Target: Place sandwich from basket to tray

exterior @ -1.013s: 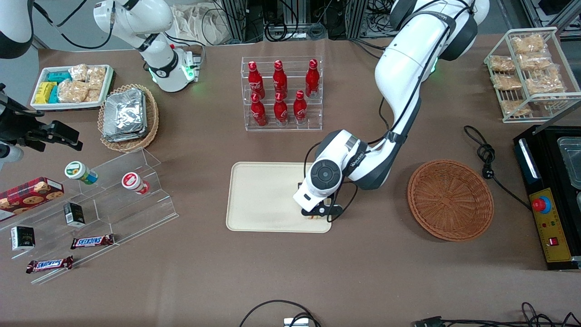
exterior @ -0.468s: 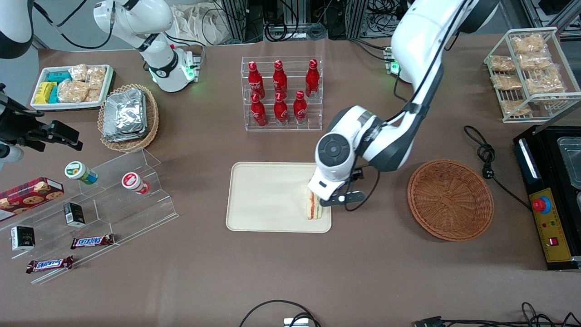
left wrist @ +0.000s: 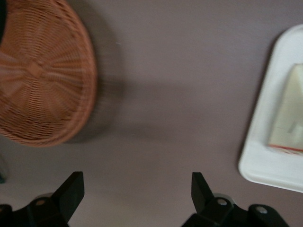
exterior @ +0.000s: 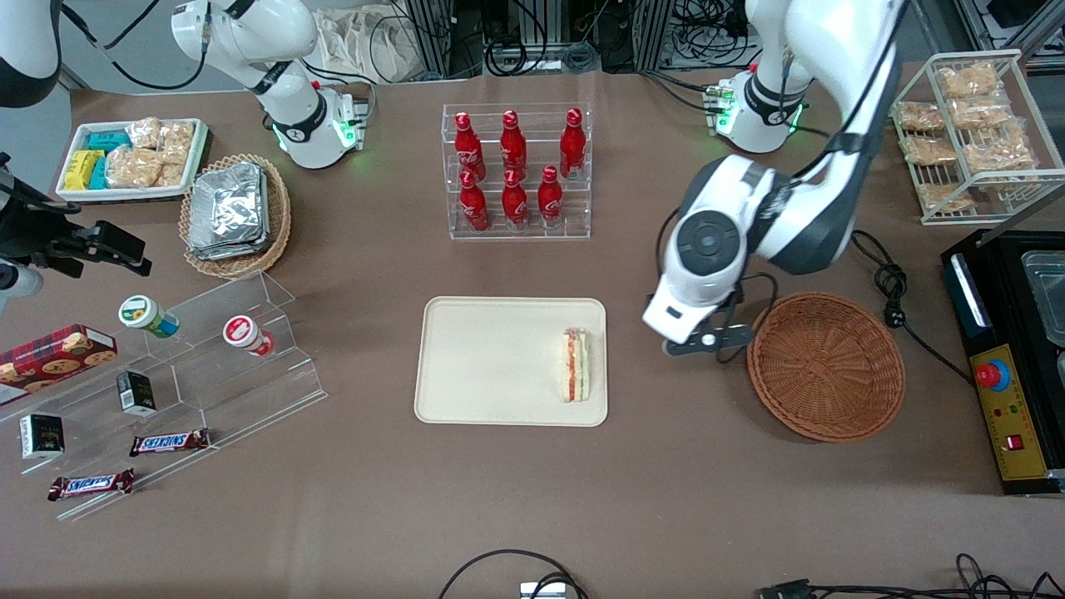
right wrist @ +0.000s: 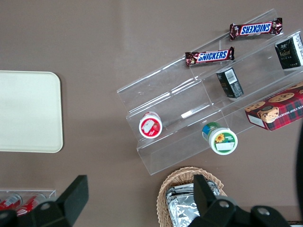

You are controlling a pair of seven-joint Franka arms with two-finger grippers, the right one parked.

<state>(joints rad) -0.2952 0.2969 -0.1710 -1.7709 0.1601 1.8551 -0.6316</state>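
The sandwich [exterior: 576, 364], a pale bread wedge with red and green filling, lies on the cream tray [exterior: 482, 362] at the tray's end nearest the basket. It also shows in the left wrist view [left wrist: 289, 116], on the tray [left wrist: 265, 161]. The reddish-brown wicker basket [exterior: 825, 364] is empty; it shows in the left wrist view [left wrist: 40, 80] too. My left gripper [exterior: 707, 341] hangs open and empty above the bare table between tray and basket, both black fingertips [left wrist: 72, 187] spread wide apart.
A clear rack of red bottles [exterior: 516, 170] stands farther from the front camera than the tray. A black appliance [exterior: 1011, 358] and a cable [exterior: 890, 287] lie toward the working arm's end. A tiered acrylic shelf [exterior: 208, 366] with snacks lies toward the parked arm's end.
My left gripper let go of the sandwich on the tray, rose, and moved sideways off the tray toward the basket. The sandwich stays where it was set down.
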